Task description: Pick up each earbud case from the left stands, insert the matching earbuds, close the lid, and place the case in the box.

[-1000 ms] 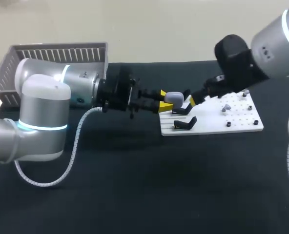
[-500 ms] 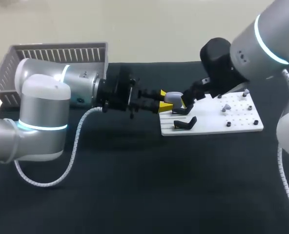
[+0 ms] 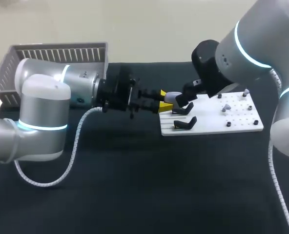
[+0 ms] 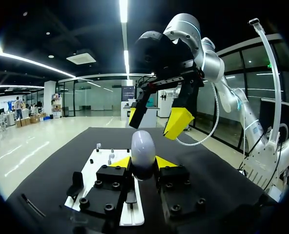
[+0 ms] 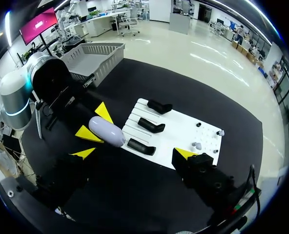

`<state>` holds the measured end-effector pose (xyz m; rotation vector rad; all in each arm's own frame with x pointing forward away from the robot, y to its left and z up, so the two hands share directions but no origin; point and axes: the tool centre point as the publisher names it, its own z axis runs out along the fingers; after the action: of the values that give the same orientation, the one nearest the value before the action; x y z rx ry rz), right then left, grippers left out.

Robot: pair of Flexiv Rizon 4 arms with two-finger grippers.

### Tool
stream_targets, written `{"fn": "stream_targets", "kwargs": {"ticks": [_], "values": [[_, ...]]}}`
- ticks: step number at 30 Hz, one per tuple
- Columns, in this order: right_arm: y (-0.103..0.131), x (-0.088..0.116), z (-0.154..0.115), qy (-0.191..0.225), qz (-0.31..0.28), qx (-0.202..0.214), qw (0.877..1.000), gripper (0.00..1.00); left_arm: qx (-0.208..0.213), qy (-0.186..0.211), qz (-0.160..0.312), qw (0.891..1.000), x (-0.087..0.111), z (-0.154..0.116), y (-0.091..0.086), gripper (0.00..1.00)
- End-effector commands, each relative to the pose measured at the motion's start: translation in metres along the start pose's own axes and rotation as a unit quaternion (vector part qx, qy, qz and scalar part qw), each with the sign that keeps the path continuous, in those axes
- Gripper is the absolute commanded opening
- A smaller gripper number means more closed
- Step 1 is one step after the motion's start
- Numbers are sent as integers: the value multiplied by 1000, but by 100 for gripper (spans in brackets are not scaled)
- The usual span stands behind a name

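Observation:
A pale grey earbud case (image 3: 173, 97) is held out over the left end of the white board (image 3: 242, 122), with my left gripper (image 3: 163, 103) shut on it. In the left wrist view the closed case (image 4: 143, 151) stands upright between the yellow tips of the left gripper (image 4: 143, 164). My right gripper (image 4: 156, 117) hangs open just above and beyond it. From the right wrist, the case (image 5: 107, 130) lies below my open right gripper (image 5: 134, 153), towards its one finger. Black stands (image 5: 152, 125) sit on the board (image 5: 183, 131), and small earbuds (image 5: 197, 145) rest near its pegs.
A grey slatted basket (image 3: 56, 51) stands at the table's back left, behind my left arm. Three empty black stands (image 3: 185, 123) show at the board's left end. Small pegs (image 3: 228, 124) dot its right half. Black cloth covers the table.
My right arm has swung left from the board's middle, and its open gripper now hangs close over the held case. My left arm and the case have stayed put.

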<state>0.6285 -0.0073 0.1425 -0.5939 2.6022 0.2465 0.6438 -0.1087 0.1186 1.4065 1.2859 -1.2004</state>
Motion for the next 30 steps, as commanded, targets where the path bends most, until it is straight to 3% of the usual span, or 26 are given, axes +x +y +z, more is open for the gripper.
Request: {"fn": "stream_targets", "kwargs": {"ticks": [1,30], "values": [[2,-1,4,-3,1,9,1000,100,-1,-2,1,1000,1,0,0,0],[-10,-9,5,-26,21,16,999,100,-1,-2,1,1000,1,0,0,0]]}}
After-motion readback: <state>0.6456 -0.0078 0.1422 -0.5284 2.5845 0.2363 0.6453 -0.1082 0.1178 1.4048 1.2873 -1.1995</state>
